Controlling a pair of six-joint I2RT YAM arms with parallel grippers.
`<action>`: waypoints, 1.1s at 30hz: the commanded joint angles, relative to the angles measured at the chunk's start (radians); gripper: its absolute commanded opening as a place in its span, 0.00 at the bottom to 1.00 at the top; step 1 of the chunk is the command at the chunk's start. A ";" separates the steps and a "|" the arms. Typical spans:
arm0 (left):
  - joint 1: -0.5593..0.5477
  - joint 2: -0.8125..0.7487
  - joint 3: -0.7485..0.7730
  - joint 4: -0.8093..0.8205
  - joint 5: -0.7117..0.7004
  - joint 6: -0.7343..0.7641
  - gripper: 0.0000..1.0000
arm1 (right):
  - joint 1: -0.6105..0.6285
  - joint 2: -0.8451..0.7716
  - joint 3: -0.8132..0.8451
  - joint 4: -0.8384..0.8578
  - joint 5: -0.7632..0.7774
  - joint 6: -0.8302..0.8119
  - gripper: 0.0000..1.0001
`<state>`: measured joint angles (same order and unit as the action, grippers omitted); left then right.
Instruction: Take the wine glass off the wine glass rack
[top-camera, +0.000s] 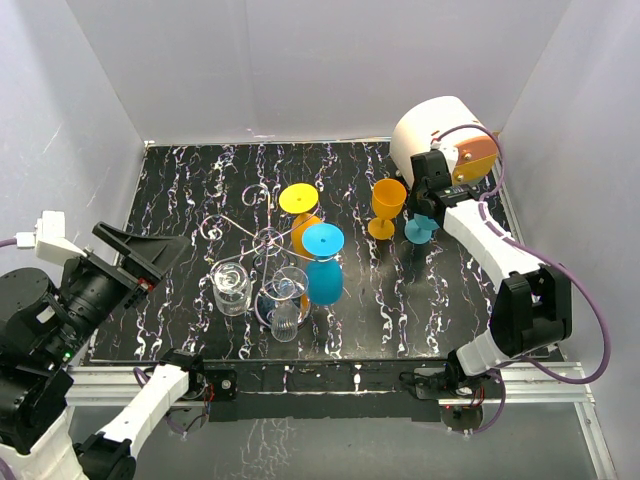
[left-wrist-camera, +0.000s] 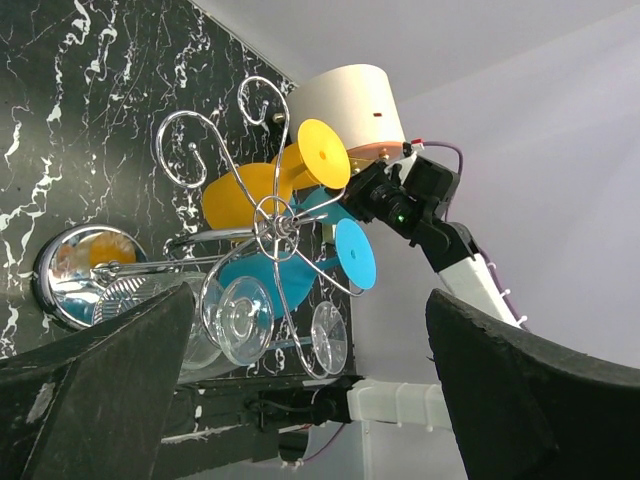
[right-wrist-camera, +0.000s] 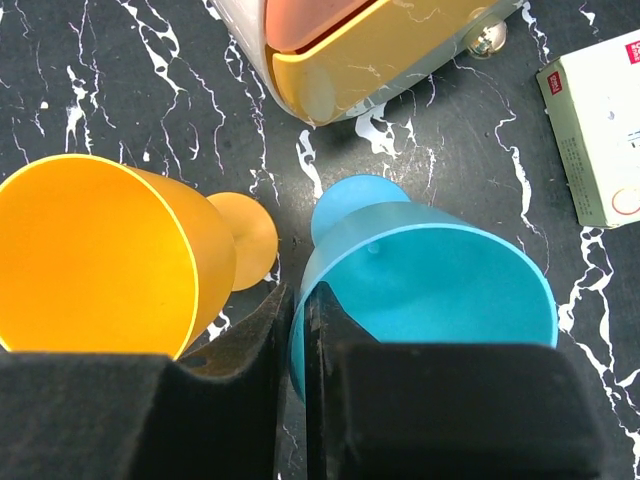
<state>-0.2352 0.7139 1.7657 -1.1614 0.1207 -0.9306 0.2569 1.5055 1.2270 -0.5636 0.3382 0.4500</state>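
**Blue glass off the rack, four left hanging**

Top: the blue wine glass (top-camera: 420, 232) is off the wine glass rack (top-camera: 262, 240), to its right, over the desk (top-camera: 180, 190) beside an orange wine glass (top-camera: 388, 205). My right end effector (top-camera: 423, 217) is at it, but the grip is hidden here. Hanging on the rack are a yellow glass (top-camera: 298, 200), a second blue glass (top-camera: 323, 265), a clear glass (top-camera: 232, 285) and a second clear glass (top-camera: 287, 308). My left end effector (top-camera: 148, 258), left of the rack, is wide open and empty.

Left wrist: the clear glasses overlap, so I can't make out their hooks.

Right wrist: jaws closed on the blue rim. I can't tell if the foot touches the desk. My read: only the release remains for this glass.
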 joint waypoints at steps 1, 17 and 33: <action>-0.011 0.020 0.002 -0.006 0.021 0.027 0.99 | -0.005 0.004 0.009 0.049 0.003 -0.009 0.12; -0.017 0.020 -0.038 0.004 0.094 0.039 0.99 | -0.005 -0.165 0.163 -0.107 -0.041 -0.045 0.68; -0.022 0.103 0.056 -0.150 0.295 0.195 0.89 | 0.026 -0.497 0.072 -0.163 -0.637 0.118 0.88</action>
<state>-0.2520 0.8223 1.8153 -1.2514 0.3058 -0.7609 0.2668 1.0161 1.3182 -0.7136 -0.0517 0.4953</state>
